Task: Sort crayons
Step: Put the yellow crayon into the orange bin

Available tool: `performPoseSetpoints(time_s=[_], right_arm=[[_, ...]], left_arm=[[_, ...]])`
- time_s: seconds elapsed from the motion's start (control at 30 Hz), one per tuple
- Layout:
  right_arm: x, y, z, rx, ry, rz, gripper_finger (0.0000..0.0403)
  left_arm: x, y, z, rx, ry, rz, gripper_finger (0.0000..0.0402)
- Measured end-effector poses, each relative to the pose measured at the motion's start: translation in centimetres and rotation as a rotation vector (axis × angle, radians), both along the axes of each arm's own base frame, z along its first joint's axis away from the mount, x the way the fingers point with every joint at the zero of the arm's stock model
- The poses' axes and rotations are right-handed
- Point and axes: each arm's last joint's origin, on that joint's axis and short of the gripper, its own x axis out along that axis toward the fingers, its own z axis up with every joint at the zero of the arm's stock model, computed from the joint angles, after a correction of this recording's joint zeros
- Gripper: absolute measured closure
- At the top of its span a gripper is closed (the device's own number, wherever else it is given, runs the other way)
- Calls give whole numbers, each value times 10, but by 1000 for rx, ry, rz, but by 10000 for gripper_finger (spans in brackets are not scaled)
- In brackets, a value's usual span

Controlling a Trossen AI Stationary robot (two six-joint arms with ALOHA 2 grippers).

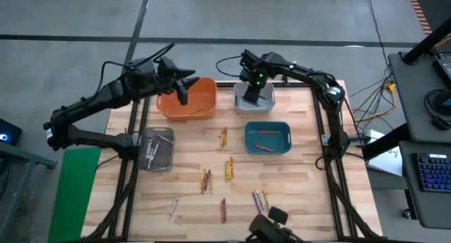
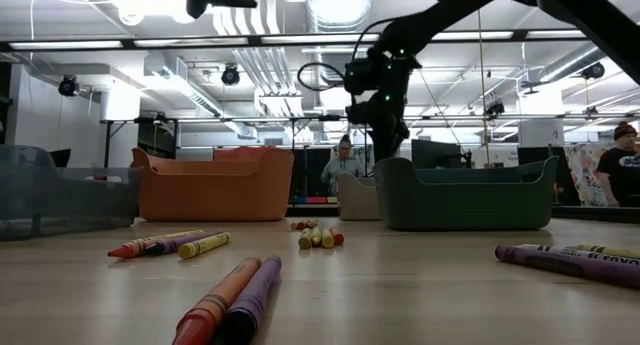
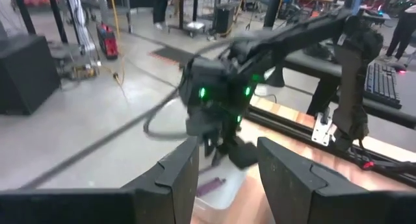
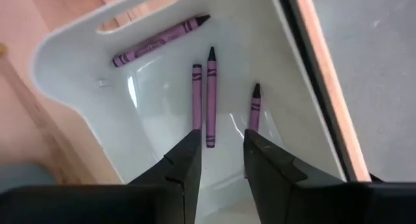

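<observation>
Crayons point(image 1: 227, 168) lie scattered over the wooden table point(image 1: 296, 179), in small clusters toward its middle and near edge, with four bins standing farther back: an orange bin point(image 1: 187, 98), a white bin point(image 1: 254, 98), a teal bin point(image 1: 268, 138) and a clear grey bin point(image 1: 156, 149). The right gripper point(image 4: 220, 146) hangs just above the white bin, its fingers spread with a gap between them and nothing held. Below it, four purple crayons point(image 4: 211, 97) rest on the white bin's floor: two side by side with a narrow gap between them, one a little apart from them, and one lying crosswise near the handle slot in the wall. The teal bin holds a couple of orange-red crayons point(image 1: 264, 147), and the orange bin has one crayon near its front wall. The left gripper point(image 3: 226, 175) hovers over the orange bin, fingers spread and empty, facing the right arm. In the low view, a red-orange crayon and a purple one point(image 2: 232, 300) lie together closest to the camera, and people show in the room behind the table.
</observation>
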Motion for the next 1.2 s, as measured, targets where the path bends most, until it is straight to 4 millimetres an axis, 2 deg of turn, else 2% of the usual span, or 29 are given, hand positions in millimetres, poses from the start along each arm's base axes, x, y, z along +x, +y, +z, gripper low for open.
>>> performPoseSetpoints(time_s=[0.3,0.53,0.83,1.03,1.2], right_arm=[[-16,19,54,56,-192,-135,298],[-24,47,93,88,-317,-181,307],[-25,99,128,98,-399,-118,316],[-25,137,138,133,-374,-47,313],[-25,168,143,160,-362,15,319]], left_arm=[[-3,-3,-14,-188,61,33,263],[5,-20,-25,-350,109,6,263],[26,-57,-51,-577,257,-35,263],[32,-92,-70,-774,379,4,263],[37,-119,-82,-857,455,17,263]])
